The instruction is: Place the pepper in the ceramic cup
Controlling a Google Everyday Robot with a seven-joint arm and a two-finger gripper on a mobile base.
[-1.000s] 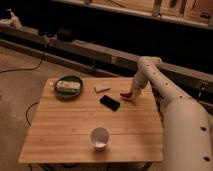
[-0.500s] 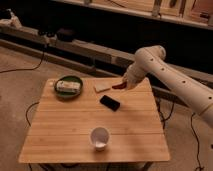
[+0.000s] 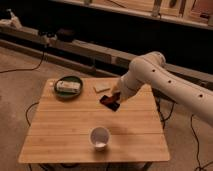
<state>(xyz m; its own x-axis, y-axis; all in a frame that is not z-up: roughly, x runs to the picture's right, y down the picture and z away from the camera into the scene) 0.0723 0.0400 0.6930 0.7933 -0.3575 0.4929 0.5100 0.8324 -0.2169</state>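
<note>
Wooden table (image 3: 55, 132), pincer (image 3: 115, 93) over black phone (image 3: 108, 103)

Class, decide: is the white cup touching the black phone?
Apart. The camera view shows a broad strip of bare table between cup and phone; the hand is by the phone's far edge.

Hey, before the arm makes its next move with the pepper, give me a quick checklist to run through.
1. Ceramic cup upright, mouth up: ok.
2. Gripper above the cup: not ok; it hangs over the black phone.
3. Pepper held: ok.
4. Route from phone to cup free of things: ok.
5. Green dish off that route: ok.
</note>
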